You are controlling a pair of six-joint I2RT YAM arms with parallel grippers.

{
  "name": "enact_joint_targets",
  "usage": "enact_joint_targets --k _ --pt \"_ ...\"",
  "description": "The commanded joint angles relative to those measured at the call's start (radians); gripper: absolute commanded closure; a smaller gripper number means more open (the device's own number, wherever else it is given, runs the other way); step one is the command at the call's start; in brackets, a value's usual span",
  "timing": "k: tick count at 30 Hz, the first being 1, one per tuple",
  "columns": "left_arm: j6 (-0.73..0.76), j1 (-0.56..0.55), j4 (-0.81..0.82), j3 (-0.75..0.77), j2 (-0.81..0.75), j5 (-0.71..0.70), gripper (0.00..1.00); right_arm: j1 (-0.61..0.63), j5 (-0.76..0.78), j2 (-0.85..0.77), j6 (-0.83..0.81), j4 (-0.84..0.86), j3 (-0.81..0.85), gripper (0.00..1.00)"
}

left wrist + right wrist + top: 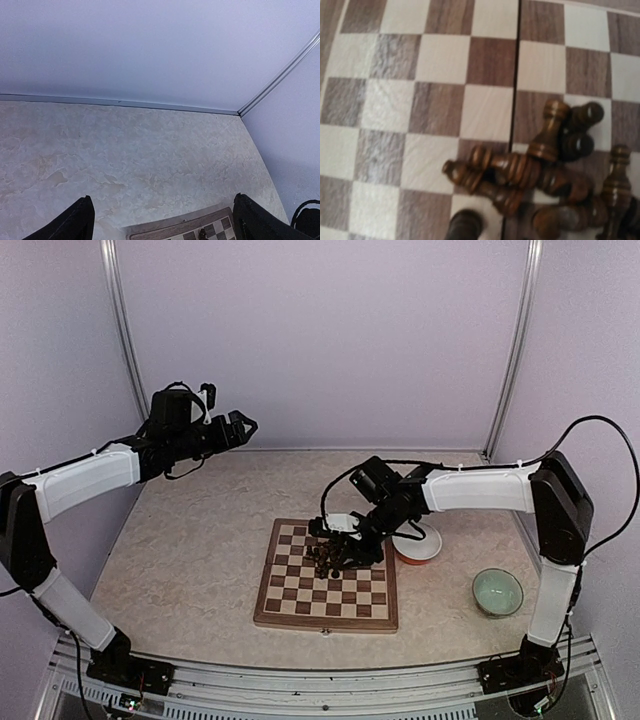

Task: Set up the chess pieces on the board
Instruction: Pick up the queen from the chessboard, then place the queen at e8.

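The board (300, 595) lies mid-worktop (190, 540), its near border close to the front edge. Bare surface lies open to its left and behind it. On the right stand two bowls: a white bowl (428, 546) just beside the far right corner and a green bowl (497, 592) well apart. The chess pieces (328, 560) sit in one heap near the board's middle, on its far half. The right hand (340, 543) is low over them, and I cannot tell how its fingers stand. Only the right wrist view shows the heap (545, 175) close: about nine pieces, mostly toppled, straddling the board's centre seam (517, 75); they are too tangled to count surely. The left hand (240, 427) hangs high at far left. Its own view shows the fingers (80, 220) spread wide, holding nothing, and just the far edge of the board (175, 234).
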Motion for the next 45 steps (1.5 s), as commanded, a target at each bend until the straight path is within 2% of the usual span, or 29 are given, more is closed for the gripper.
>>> enact_joint_targets --k 1,20,32,39,45 --pt "-0.026 0.009 0.028 0.011 -0.03 0.049 0.05 0.016 0.001 0.04 0.01 -0.03 0.056 0.68" --pt "-0.033 0.021 0.027 0.014 -0.016 0.081 0.07 0.04 -0.045 0.026 -0.009 -0.061 0.056 0.97" --pt "-0.042 0.031 0.029 0.019 -0.007 0.111 0.07 0.066 -0.046 -0.1 -0.019 -0.094 0.014 1.0" --pt "-0.051 0.03 0.031 0.019 -0.001 0.129 0.07 0.094 -0.084 -0.189 -0.04 -0.101 -0.065 1.0" --pt "-0.048 0.031 0.023 0.024 0.0 0.131 0.08 0.161 -0.083 -0.184 -0.055 -0.098 -0.086 1.0"
